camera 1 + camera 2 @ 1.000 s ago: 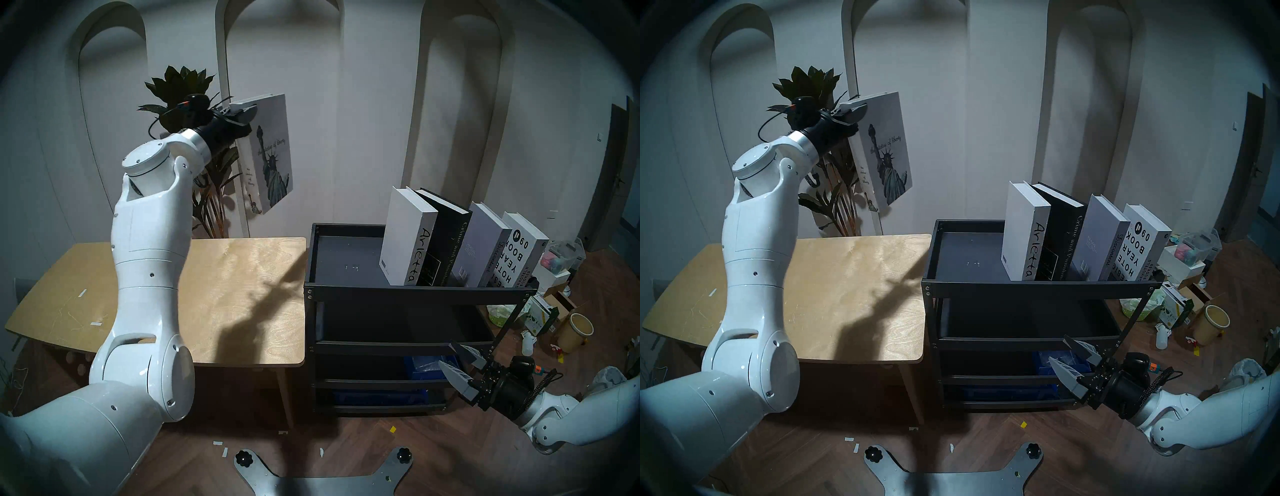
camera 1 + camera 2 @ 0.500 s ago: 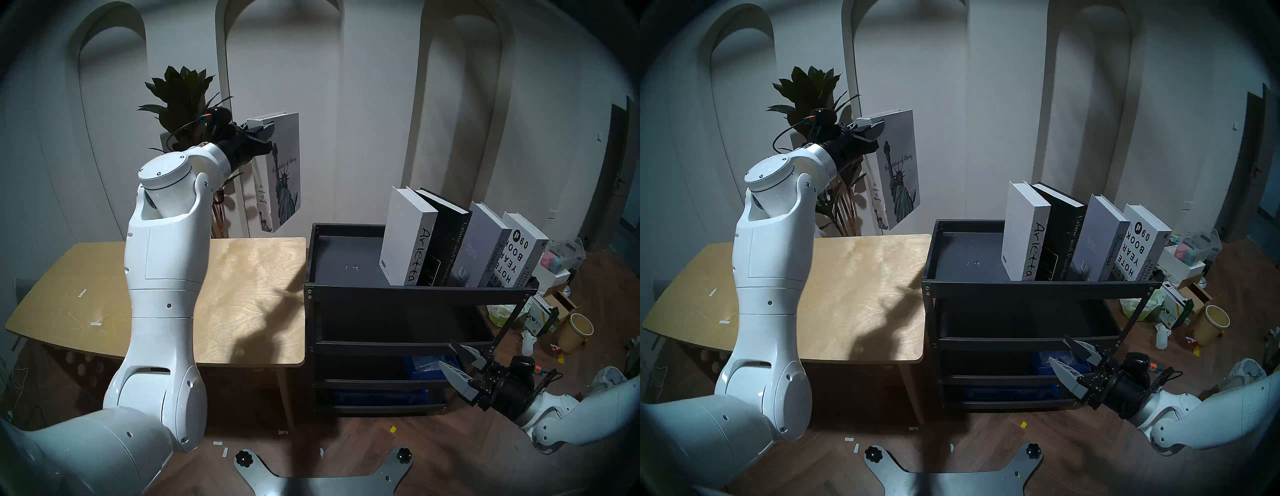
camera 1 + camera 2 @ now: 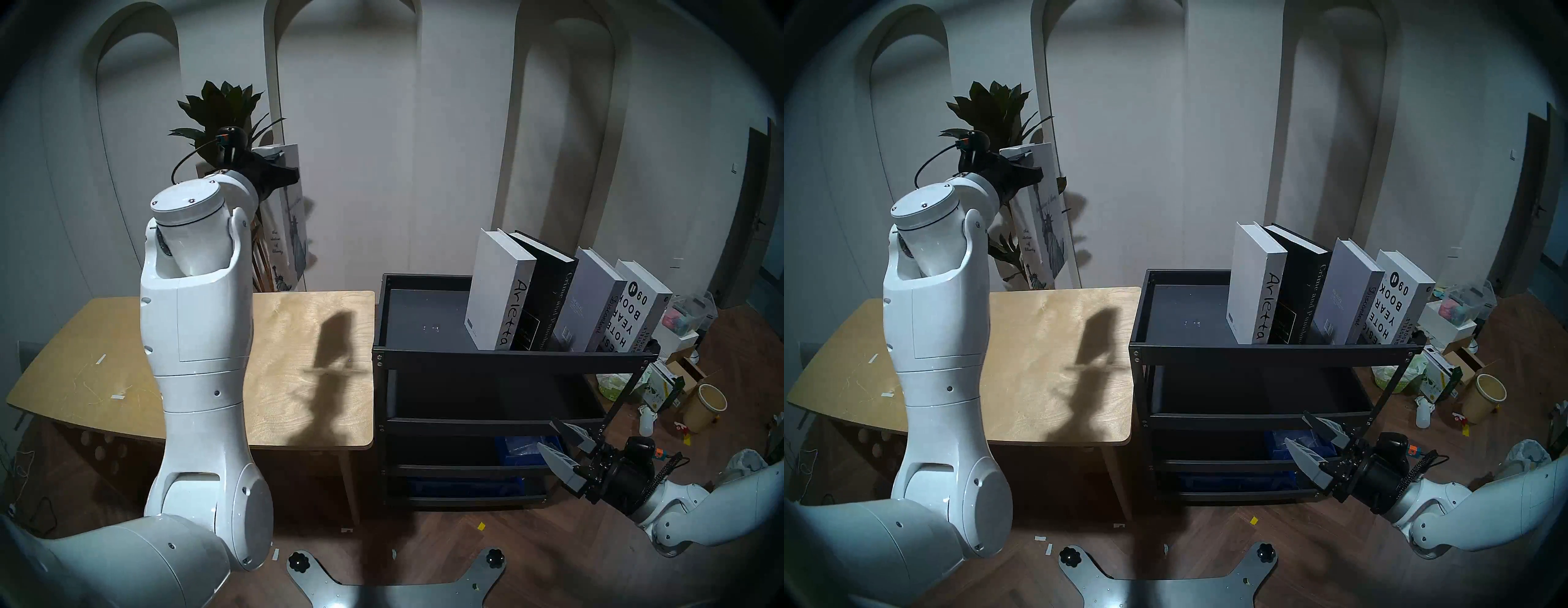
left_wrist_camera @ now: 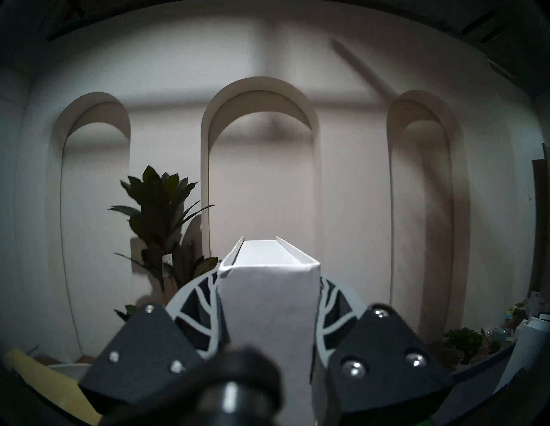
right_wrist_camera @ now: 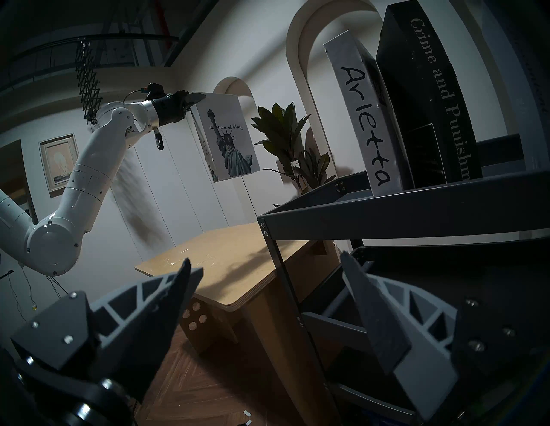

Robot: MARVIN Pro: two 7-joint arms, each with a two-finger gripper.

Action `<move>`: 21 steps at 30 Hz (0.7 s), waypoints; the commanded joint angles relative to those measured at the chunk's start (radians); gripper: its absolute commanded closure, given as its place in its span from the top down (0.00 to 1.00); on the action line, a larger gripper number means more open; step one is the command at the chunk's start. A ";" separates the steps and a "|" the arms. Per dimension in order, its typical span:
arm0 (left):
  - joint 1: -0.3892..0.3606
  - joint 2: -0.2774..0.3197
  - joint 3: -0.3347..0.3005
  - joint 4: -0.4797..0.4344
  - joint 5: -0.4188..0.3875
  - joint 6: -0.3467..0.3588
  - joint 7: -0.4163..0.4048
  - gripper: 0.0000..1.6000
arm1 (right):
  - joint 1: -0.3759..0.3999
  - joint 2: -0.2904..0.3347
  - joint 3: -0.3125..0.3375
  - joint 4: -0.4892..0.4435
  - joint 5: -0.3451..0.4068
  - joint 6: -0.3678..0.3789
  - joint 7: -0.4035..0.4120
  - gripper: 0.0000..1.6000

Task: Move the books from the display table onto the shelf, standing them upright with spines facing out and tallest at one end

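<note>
High above the far edge of the light plywood display table [image 3: 297,339], the pale grey Statue of Liberty hardcover [image 3: 288,220] hangs upright, clamped at its top by the left gripper [image 4: 268,285]. Four hardcovers [image 3: 564,297] already lean spines-out on the black metal trolley's top tray [image 3: 424,322]; only this one remains. Low beside the trolley, the right gripper [image 3: 564,450] waits spread and empty.

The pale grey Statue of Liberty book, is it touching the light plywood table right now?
Apart. In the right wrist view the pale grey Statue of Liberty book hangs from the left gripper, with wall visible between it and the plywood table.
</note>
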 commanded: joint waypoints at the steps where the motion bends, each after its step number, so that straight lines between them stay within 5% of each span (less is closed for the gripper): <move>1: 0.043 -0.114 0.076 -0.115 -0.005 0.076 0.076 0.00 | 0.001 -0.003 0.002 -0.003 0.000 -0.008 -0.001 1.00; 10: 0.086 -0.218 0.157 -0.220 -0.019 0.133 0.149 0.00 | 0.001 -0.003 0.000 -0.003 0.000 -0.008 -0.002 1.00; 21: 0.022 -0.247 0.171 -0.085 -0.016 0.004 0.235 0.00 | 0.002 -0.003 -0.003 -0.004 0.000 -0.008 -0.003 1.00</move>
